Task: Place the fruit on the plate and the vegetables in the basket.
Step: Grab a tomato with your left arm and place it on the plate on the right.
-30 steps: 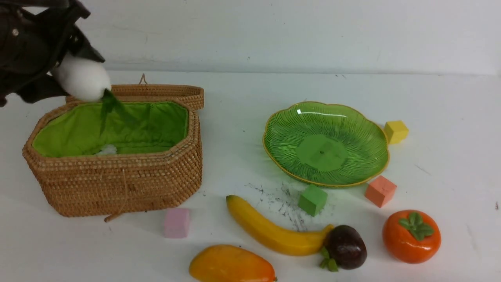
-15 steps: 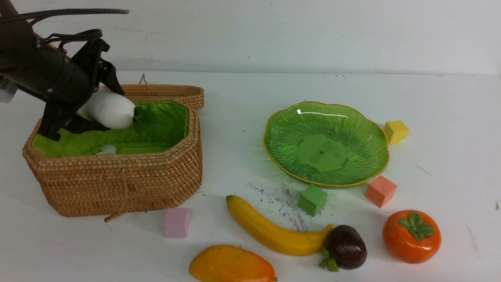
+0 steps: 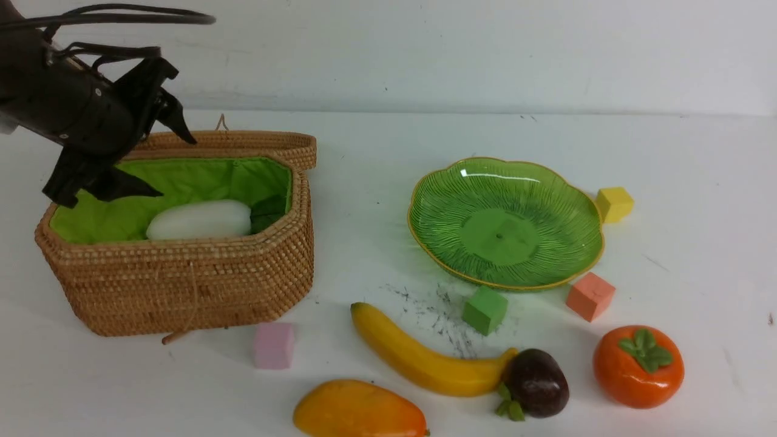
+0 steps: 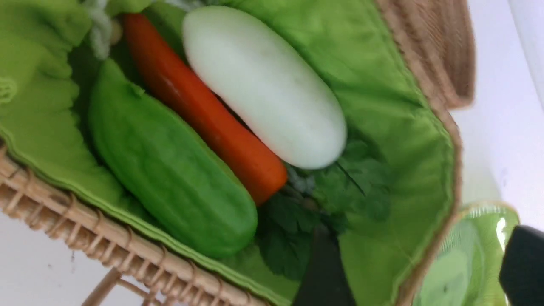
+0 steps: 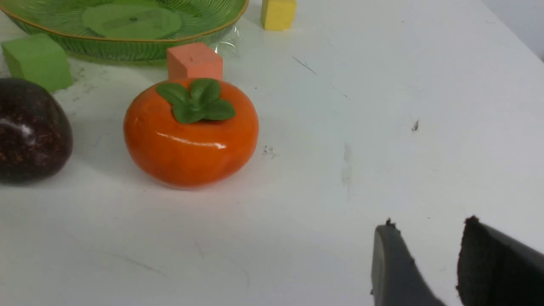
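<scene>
The left jaws are hanging apart, empty, above the tan woven wicker basket [image 3: 182, 285], the fat white toy radish [image 3: 199, 220] lying inside it below them, while the right jaws are hovering slightly apart over the white tabletop [image 5: 382, 106].

Four fruits [image 3: 425, 359], three vegetables [image 4: 263, 85], four foam cubes [image 3: 484, 309].

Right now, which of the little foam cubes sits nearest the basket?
The pink cube, alone near the basket's front corner. The green cube, orange cube and yellow cube sit around the plate.
</scene>
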Motion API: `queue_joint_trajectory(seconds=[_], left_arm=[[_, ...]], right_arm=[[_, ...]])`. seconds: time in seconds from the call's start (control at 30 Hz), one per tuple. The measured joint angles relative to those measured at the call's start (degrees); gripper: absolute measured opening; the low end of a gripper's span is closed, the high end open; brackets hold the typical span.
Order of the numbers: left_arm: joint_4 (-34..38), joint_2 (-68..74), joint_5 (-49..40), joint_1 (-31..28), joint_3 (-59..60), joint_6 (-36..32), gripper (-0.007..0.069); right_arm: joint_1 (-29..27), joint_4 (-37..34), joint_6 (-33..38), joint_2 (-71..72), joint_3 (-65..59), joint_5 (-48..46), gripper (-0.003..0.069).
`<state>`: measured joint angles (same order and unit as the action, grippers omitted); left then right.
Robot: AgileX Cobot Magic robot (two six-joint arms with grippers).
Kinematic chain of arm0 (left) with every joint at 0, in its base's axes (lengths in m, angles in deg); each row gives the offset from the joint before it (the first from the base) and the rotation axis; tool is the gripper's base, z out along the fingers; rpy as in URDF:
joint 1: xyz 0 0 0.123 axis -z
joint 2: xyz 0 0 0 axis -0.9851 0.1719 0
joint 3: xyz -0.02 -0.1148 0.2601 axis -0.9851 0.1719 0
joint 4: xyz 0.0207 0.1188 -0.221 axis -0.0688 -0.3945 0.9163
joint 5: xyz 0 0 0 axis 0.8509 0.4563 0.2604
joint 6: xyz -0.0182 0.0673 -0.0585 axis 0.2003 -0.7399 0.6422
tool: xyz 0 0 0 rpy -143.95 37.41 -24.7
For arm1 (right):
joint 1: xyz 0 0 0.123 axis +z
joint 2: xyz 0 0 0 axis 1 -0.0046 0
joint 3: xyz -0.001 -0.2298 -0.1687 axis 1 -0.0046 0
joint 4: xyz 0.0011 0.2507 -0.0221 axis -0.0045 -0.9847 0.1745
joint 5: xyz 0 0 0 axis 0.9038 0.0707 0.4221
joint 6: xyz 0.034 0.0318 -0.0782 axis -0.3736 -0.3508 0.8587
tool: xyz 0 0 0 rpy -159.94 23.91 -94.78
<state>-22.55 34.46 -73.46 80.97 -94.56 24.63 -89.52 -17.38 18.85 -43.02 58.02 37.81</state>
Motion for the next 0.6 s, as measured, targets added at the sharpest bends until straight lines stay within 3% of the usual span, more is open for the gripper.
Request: queue_joint_trajectory(seconds=[0.2, 0.33, 0.37, 0.43, 0.6], left_arm=[[2.7, -8.8, -3.7, 0.0, 0.0, -16.2, 0.0328], [2.9, -15.4, -11.2, 0.0, -0.2, -22.9, 0.0175], [2.9, -18.1, -16.2, 0.0, -0.2, -25.1, 0.0099], [2.9, -20.6, -21.4, 0.0, 0.2, -27.6, 0.0020], [3.3, -27.1, -27.3, 0.0, 4.8, -30.1, -0.0013]], right_arm=[[0.0, 0.0, 0.0, 0.0, 0.0, 0.0, 0.0241], [0.0, 0.0, 0.0, 0.0, 0.0, 0.0, 0.0241], [0.0, 0.0, 0.0, 0.0, 0.0, 0.0, 0.0241], [0.0, 0.0, 0.0, 0.0, 0.0, 0.0, 0.0241], [0.0, 0.0, 0.0, 0.0, 0.0, 0.0, 0.0241]])
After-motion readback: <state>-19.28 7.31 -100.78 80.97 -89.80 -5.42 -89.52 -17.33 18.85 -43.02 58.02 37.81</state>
